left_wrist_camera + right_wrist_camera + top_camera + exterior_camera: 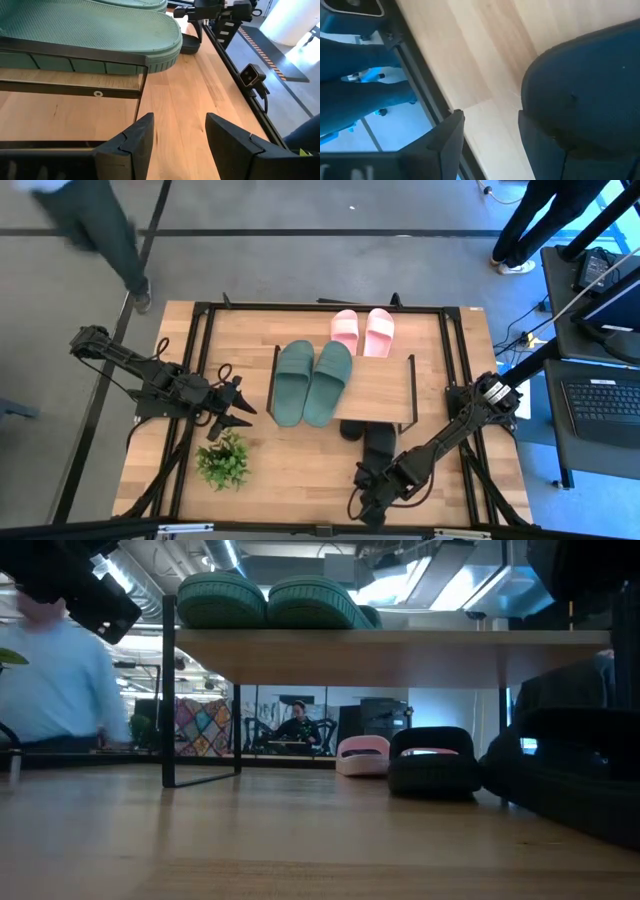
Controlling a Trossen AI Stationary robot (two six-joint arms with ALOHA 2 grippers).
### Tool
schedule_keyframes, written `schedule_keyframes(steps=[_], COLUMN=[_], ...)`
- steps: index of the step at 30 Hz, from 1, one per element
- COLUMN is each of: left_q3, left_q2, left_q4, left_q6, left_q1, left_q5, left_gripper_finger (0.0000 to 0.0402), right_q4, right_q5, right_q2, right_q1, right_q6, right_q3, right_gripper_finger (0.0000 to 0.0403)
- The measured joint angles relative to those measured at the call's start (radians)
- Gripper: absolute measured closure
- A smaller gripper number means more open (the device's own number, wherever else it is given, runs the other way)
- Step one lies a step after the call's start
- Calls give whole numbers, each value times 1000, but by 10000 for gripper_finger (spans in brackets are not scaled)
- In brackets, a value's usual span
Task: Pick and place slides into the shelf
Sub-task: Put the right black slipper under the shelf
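The shelf (380, 385) stands mid-table on thin black legs. Two green slides (312, 383) lie side by side on its top board and also show as green slides (265, 602) in the low view. Two pink slides (361, 331) rest on the table beyond the shelf. One black slide (350, 429) lies partly under the shelf's near edge, and another black slide (379, 448) is just nearer. My right gripper (372, 498) is open at the table's near edge, close to that slide. My left gripper (238, 411) is open, left of the shelf. My right gripper (490, 145) is open, with bare table between its fingers. One finger (540, 145) stands right beside the black slide's rounded dark body (585, 85). I cannot tell whether it touches.
A small potted plant (224, 460) stands near the left gripper, toward the near edge. A black frame rail (455, 350) runs around the tabletop. People's legs (110, 230) stand beyond the far edge, and a laptop (605, 405) sits off the right side.
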Motion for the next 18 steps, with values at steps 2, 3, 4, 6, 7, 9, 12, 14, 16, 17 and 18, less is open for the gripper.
schedule_keyframes(steps=[2,3,4,6,7,9,12,14,16,17,18], left_q3=[0,0,0,0,0,0,0,0,0,0,0], left_q2=[0,0,0,0,0,0,0,0,0,0,0], left_q4=[0,0,0,0,0,0,0,0,0,0,0], left_q6=[0,0,0,0,0,0,0,0,0,0,0], left_q1=[0,0,0,0,0,0,0,0,0,0,0], left_q5=[0,0,0,0,0,0,0,0,0,0,0], left_gripper_finger=[231,231,231,231,231,231,231,231,231,231,231], right_q4=[-13,-17,-18,-21,-24,-37,-81,-101,-120,-124,-134], right_q5=[3,3,4,4,4,4,6,7,6,5,6], right_q2=[0,0,0,0,0,0,0,-1,-2,-2,-2], right_q1=[-5,-9,-13,-21,-24,-31,-41,-46,-51,-54,-56], right_q6=[0,0,-1,-4,-4,-4,-5,-6,-8,-10,-17], right_q3=[0,0,0,0,0,1,2,3,2,3,2], right_gripper_finger=[212,212,212,212,212,212,212,212,212,212,212])
